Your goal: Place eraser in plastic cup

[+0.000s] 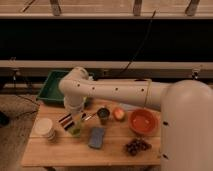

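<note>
1. While the arm folds down over the table (55, 156), we find the gripper (75, 118) just above the plastic cup (75, 130).
2. We cannot tell its finger state.
3. The eraser (65, 121) lies flat on the table, touching or just beside the cup, presumably for an easy pickup.

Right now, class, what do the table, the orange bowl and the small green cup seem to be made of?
Table: light wood, matte, with faint plank lines. Orange bowl: probably plastic, smooth with an even colour and a soft sheen. Green cup: probably translucent plastic, since light passes through its pale wall. The end effector hangs just above the cup, beside the eraser.
</note>
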`<state>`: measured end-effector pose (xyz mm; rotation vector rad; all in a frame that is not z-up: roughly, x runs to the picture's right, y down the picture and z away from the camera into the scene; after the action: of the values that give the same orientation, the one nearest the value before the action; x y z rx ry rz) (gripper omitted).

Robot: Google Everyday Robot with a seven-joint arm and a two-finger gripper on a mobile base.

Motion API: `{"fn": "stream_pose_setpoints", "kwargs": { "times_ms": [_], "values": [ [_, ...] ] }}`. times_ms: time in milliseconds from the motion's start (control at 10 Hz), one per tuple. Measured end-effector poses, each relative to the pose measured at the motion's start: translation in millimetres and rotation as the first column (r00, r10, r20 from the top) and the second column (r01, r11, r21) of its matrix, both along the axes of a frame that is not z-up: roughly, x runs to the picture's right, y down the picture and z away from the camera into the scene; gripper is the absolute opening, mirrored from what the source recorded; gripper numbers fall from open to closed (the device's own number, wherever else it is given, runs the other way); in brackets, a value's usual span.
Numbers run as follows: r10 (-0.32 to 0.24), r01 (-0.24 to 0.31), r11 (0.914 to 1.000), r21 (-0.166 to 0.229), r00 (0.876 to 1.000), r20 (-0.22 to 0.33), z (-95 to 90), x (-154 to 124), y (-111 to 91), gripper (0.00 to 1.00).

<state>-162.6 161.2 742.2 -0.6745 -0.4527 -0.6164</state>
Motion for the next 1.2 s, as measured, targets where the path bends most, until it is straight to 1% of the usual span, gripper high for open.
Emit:
{"fn": "stream_pose_setpoints", "kwargs": {
  "times_ms": [100, 300, 400, 500, 600, 700, 800, 900, 1200],
  "values": [
    [-0.009, 0.009, 0.9999, -0.007, 1.0, -0.01, 4.2, 3.3, 6.3, 0.18],
    [-0.025, 0.025, 0.9994, -0.022, 1.0, -0.019, 6.9, 6.2, 15.0, 0.39],
    [-0.03, 0.029, 0.9991, -0.029, 0.999, -0.018, 5.9, 6.0, 17.4, 0.5],
    [-0.036, 0.036, 0.9987, -0.036, 0.999, -0.016, 4.5, 5.9, 19.4, 0.58],
    [-0.04, 0.04, 0.9982, -0.044, 0.999, -0.007, 1.6, 5.5, 21.1, 0.7],
    [-0.045, 0.045, 0.9978, -0.048, 0.999, -0.001, -1.2, 6.0, 21.8, 0.76],
    [-0.049, 0.049, 0.9974, -0.053, 0.999, 0.007, -5.0, 5.6, 22.4, 0.8],
    [-0.052, 0.052, 0.9971, -0.056, 0.999, 0.017, -8.9, 5.5, 22.3, 0.8],
    [-0.049, 0.05, 0.9972, -0.055, 0.999, 0.019, -10.0, 6.2, 21.6, 0.8]
  ]
}}
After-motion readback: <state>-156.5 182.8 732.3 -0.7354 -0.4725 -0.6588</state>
